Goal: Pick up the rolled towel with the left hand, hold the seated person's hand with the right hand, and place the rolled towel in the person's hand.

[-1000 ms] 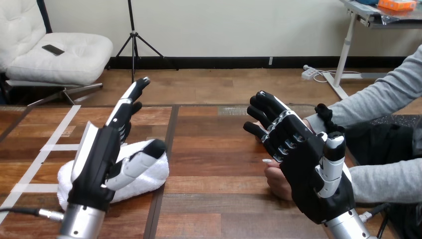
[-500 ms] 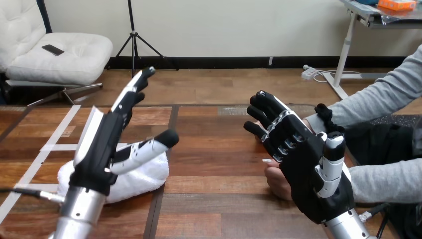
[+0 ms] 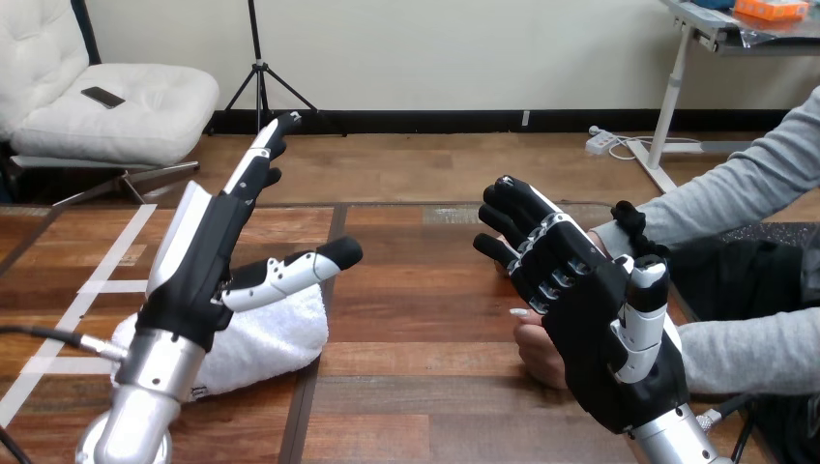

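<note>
My left hand [image 3: 198, 273] hovers open, fingers straight, above the towel [image 3: 271, 333] lying on the tabletop [image 3: 416, 280]; my right hand [image 3: 604, 338], fingers relaxed, sits over the person's hand [image 3: 535, 350].

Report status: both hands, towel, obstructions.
Left hand open, raised above rolled towel, not gripping. Right hand over person's hand, grip unclear. Rolled towel on table. Nothing between them.

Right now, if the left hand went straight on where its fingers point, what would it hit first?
Probably nothing: the left hand points up and away over bare table, and the rolled towel lies beneath it, not ahead. Depth is hard to judge.
</note>
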